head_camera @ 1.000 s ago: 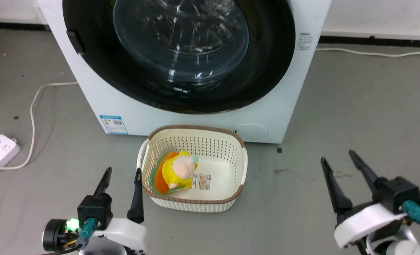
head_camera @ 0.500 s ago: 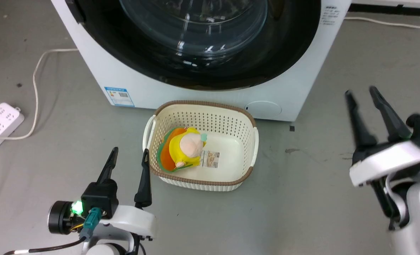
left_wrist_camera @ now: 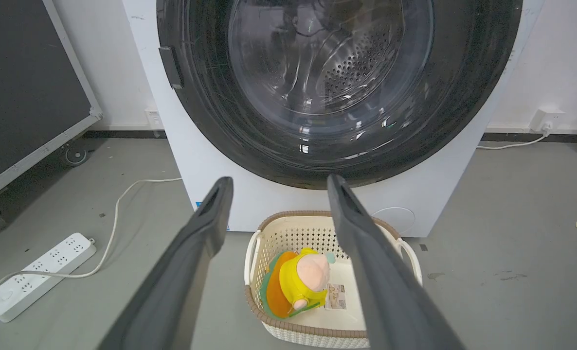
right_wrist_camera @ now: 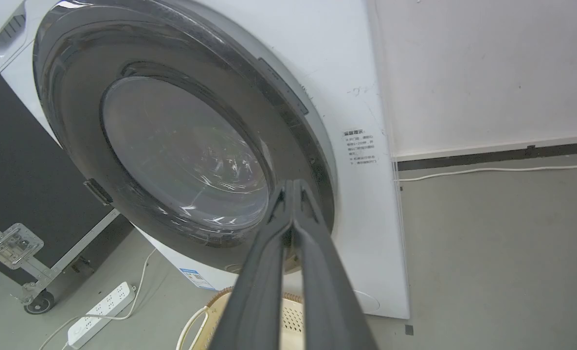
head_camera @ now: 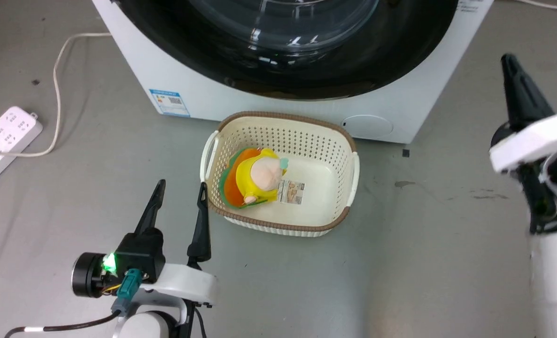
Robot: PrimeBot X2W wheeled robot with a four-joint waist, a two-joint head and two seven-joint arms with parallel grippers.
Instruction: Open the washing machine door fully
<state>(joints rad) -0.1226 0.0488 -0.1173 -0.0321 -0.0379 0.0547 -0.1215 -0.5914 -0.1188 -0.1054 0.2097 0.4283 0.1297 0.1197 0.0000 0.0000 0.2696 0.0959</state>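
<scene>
The washing machine (head_camera: 175,70) is a white box across the top of the head view. The washing machine door (head_camera: 400,56), a glossy black disc with a clear glass bowl, lies closed against its front. The small black handle (left_wrist_camera: 171,66) sits on the door's left rim, also visible in the right wrist view (right_wrist_camera: 97,191). My left gripper (head_camera: 182,184) stands open and empty low on the floor, left of a basket. My right gripper (head_camera: 509,61) is shut on nothing, raised beside the machine's right front corner; its joined tips (right_wrist_camera: 293,183) point toward the door's (right_wrist_camera: 74,121) lower right rim, apart from it.
A cream basket (head_camera: 349,141) holding a yellow plush toy (head_camera: 257,176) sits on the floor right before the machine. A white power strip (head_camera: 3,141) and its cable (head_camera: 58,84) lie at the left. A black wheeled case (right_wrist_camera: 16,194) stands left of the machine.
The head camera has shifted, moving the whole picture. My right gripper has shut its fingers and risen toward the machine's right side. The left gripper keeps its place by the basket.
</scene>
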